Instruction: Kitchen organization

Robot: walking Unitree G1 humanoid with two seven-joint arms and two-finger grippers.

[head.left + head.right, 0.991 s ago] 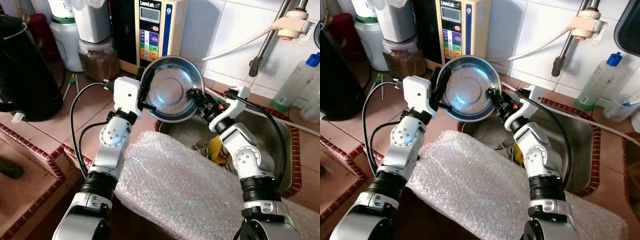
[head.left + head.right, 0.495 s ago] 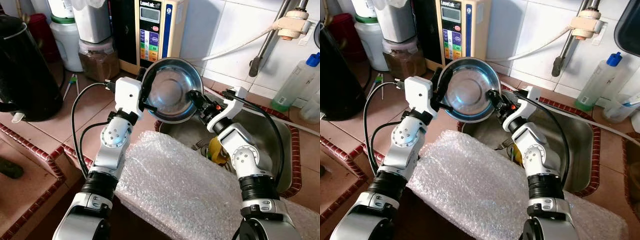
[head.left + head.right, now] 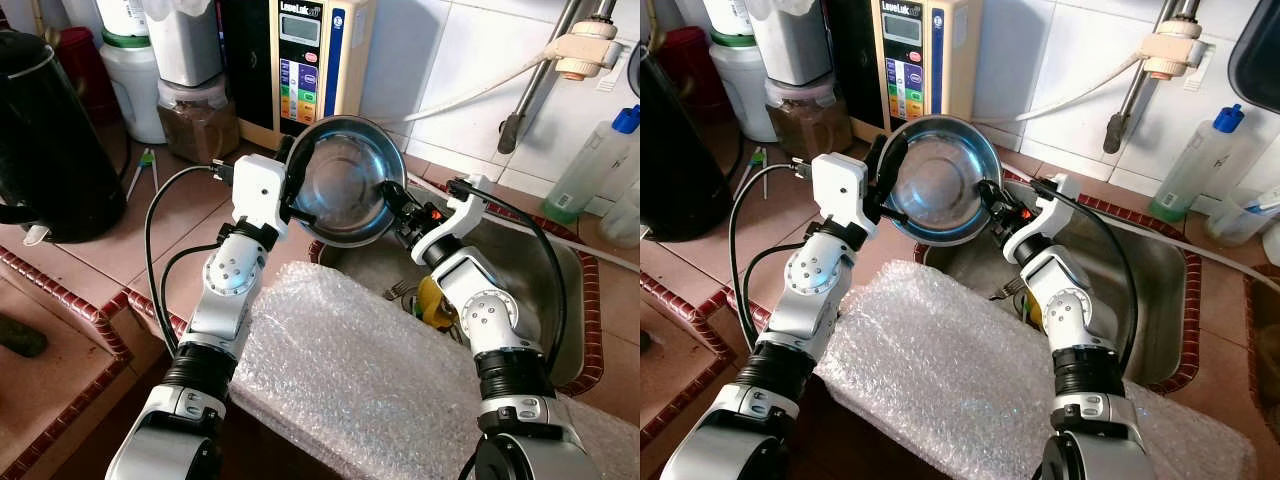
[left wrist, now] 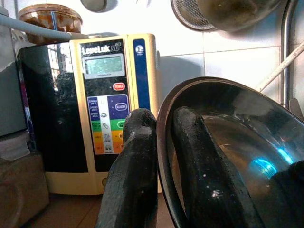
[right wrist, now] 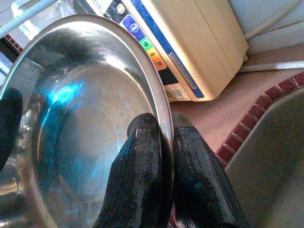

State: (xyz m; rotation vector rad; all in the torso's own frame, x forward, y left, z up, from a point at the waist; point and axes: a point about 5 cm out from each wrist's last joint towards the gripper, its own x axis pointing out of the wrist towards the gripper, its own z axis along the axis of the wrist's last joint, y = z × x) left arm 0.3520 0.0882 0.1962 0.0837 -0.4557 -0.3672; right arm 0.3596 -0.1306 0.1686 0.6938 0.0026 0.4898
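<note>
Steel catches the light in the left eye view, where we see a round metal bowl (image 3: 340,180) held tilted on edge in the air, over the corner where the tiled surface (image 3: 180,215) meets the sink (image 3: 545,290). Our left gripper (image 3: 293,183) clamps the bowl's rim on our left side, and our right gripper (image 3: 392,197) clamps the rim opposite. Behind the bowl stands a cream water ionizer (image 3: 305,60) against the white wall tiles. A black kettle (image 3: 45,140) sits well to the left on the surface, and a sheet of bubble wrap (image 3: 370,370) lies across the near edge in front of the sink. A fork (image 3: 398,291) and something yellow (image 3: 432,300) lie down in the sink.

From the right eye view we get the same scene, with a clear bottle with a blue cap (image 3: 1200,165) standing by the wall beyond the sink.

Our left wrist view looks along two black fingers (image 4: 130,171) pressed on either side of the bowl's thin rim, one outside and one inside, with the ionizer's panel just behind.

Our right wrist view shows the other pair of fingers (image 5: 142,175) pinching the rim the same way, with the bowl's shiny hollow beside them and the red-brick sink border (image 5: 247,128) beyond.
</note>
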